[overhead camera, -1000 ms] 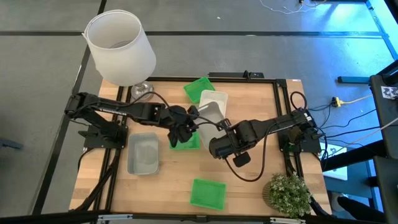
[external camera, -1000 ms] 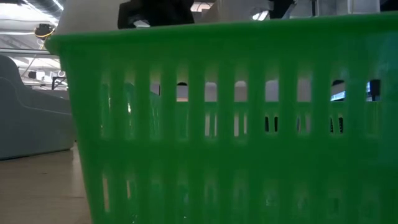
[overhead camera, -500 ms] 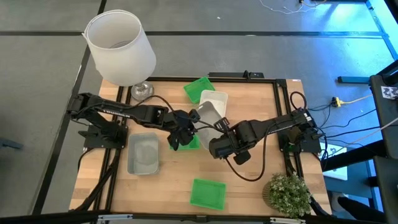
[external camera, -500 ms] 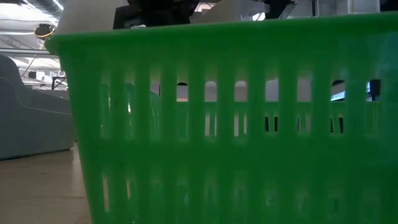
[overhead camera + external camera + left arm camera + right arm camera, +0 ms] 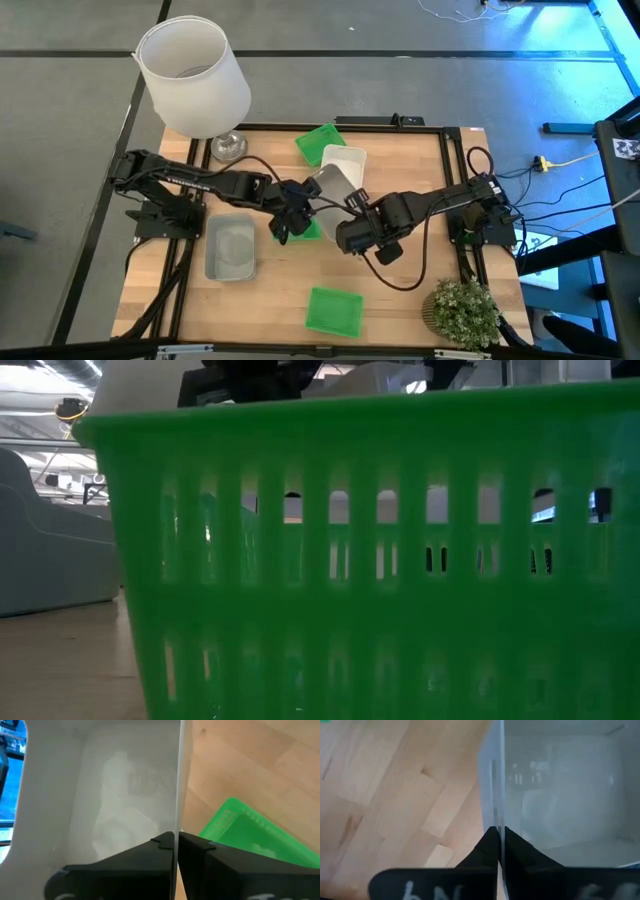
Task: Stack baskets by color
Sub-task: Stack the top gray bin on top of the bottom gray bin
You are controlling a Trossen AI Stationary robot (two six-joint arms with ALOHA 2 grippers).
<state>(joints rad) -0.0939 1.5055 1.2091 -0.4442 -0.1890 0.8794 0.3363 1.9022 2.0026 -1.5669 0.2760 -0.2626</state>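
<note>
A translucent grey basket (image 5: 330, 188) hangs tilted above the table's middle between my two grippers. My left gripper (image 5: 303, 203) is shut on its wall toward the table's left, and my right gripper (image 5: 352, 207) is shut on the opposite wall. Below it a green basket (image 5: 303, 230) lies on the wood. A white basket (image 5: 347, 160) and another green one (image 5: 320, 140) sit farther back. A second grey basket (image 5: 230, 247) rests flat at the left, and a third green basket (image 5: 335, 310) lies near the front edge. My left gripper pinches the grey basket's thin side wall at its rim (image 5: 177, 815), one finger inside the basket and one outside. The fingers slant down from the table's left. The basket is lifted clear and tilted. My right gripper pinches the opposite wall's rim (image 5: 500, 810), one finger inside and one outside. The fingers point steeply down from the table's right. The basket hangs clear of the table.
A large white lampshade (image 5: 195, 75) stands at the far left corner and a small potted plant (image 5: 462, 310) at the near right corner. In the low view the near green basket's slotted wall (image 5: 350, 560) fills almost the whole picture. Bare wood lies at the near left.
My left gripper has shut on the grey basket's left wall while my right gripper kept its hold. The basket has tipped a little toward the left gripper and stays lifted.
</note>
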